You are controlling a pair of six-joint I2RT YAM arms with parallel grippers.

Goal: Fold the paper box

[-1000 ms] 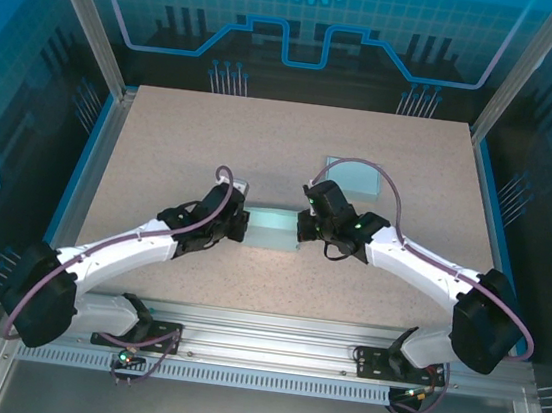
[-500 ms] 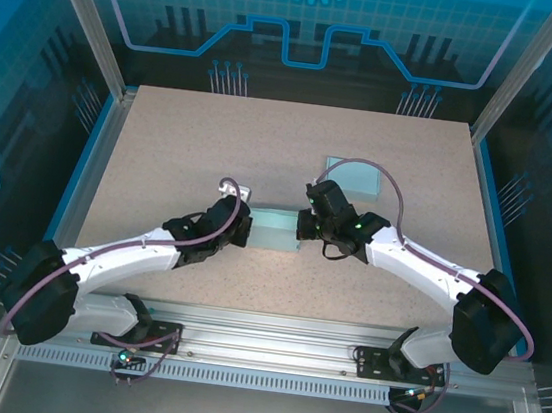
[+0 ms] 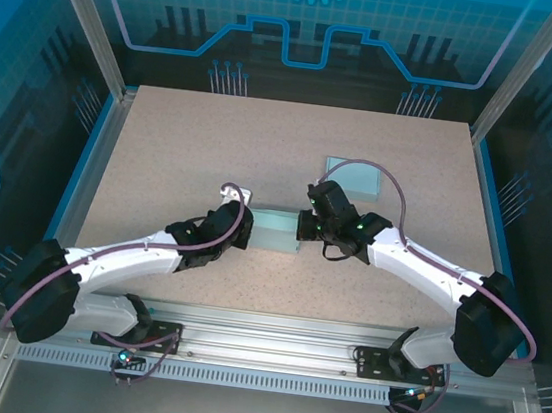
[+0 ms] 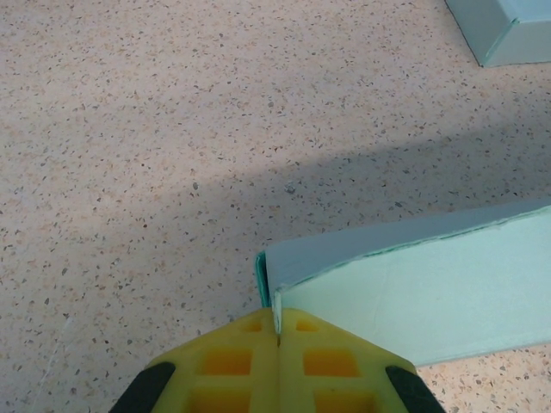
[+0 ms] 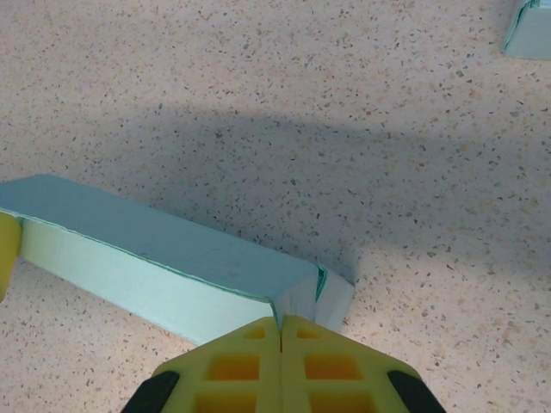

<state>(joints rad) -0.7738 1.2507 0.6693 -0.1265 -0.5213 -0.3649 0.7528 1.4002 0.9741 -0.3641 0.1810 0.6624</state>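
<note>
The left gripper is pressed shut. Its yellow fingers meet flat along one seam, and a thin card edge at the left end of the box is pinched in that seam. The right gripper is closed the same way, pads together, with the card edge at the box's right end caught between them (in both wrist views the edge runs straight into the seam). Each gripper has hold of one end of the box and of nothing else.

The box is held up above the table, between the two grippers and a little nearer the arms than the table's middle. Its length runs left to right. It is pale green, with a darker top face and a lighter side wall. At its right end a short flap is folded round the corner, leaving a narrow slit with a darker green rim. At its left end the wall turns back on itself in a tight lip. The top face covers it, so what lies inside cannot be told.

A second box sits flat on the table beyond the right gripper, farther from the arms and apart from the first. It is the same pale green but squarer, and its inside is hidden too.

Both arms reach inward from their bases with elbows bent, and a purple cable loops over each wrist.
</note>
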